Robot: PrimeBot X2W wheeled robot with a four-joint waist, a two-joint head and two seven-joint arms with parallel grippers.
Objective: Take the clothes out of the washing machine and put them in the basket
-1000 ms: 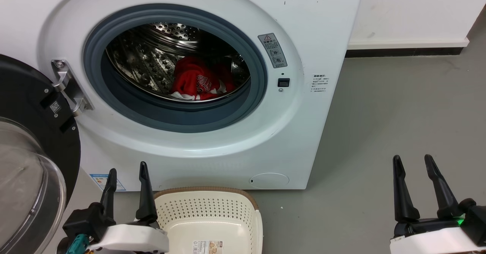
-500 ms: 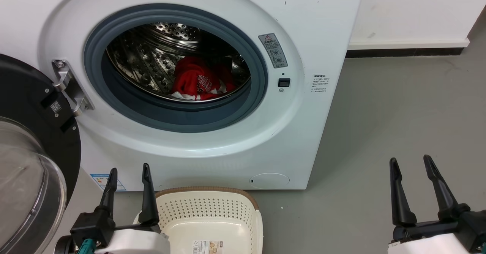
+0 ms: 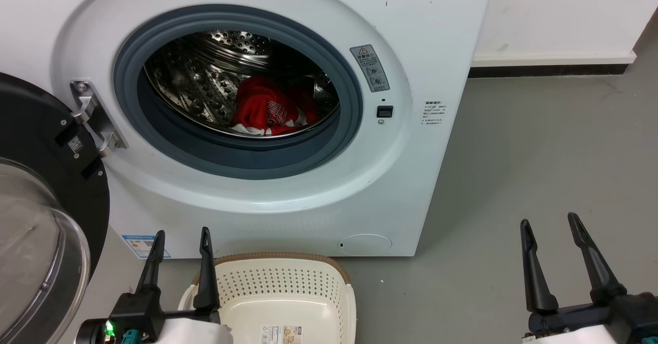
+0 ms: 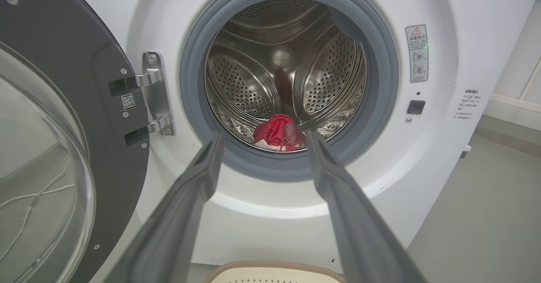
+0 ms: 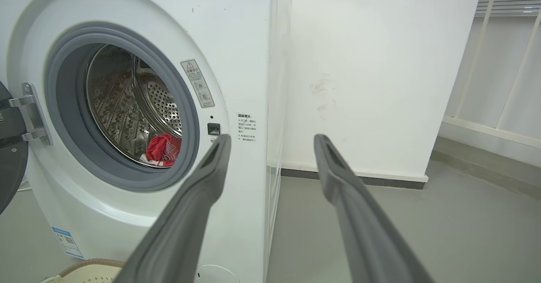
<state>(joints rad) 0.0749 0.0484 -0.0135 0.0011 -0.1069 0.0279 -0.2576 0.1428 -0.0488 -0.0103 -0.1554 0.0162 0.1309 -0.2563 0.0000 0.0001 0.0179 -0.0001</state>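
The clothes [image 3: 267,110] are a small bunch of red fabric with white trim and white printed lettering. They lie low in the steel drum [image 3: 205,76] of the washing machine [image 3: 318,195], a little right of its middle and close to the front lip. Nothing touches them. Around the opening runs the grey rubber ring [image 3: 231,161]. The round door [image 3: 31,123] hangs swung wide on the left, held by a metal hinge [image 3: 95,120], with its glass bowl facing out. To the right of the opening are a warning sticker [image 3: 369,68] and a small dark latch slot [image 3: 384,111].

The basket [image 3: 277,255] stands on the grey floor [image 3: 514,169] in front of the machine, below the opening. Its cream base is bare apart from a label [image 3: 280,335].

The left gripper [image 3: 183,232] sits low at the basket's left edge, its 2 fingers spread apart and holding nothing. In the left wrist view they point at the drum opening, with the red bunch between their tips and well beyond them. A green light [image 3: 109,326] glows at its base.

The right gripper [image 3: 548,219] is over bare floor to the right of the machine, well apart from it, fingers also spread and empty. In the right wrist view they frame the machine's right corner and the white wall [image 3: 555,15].
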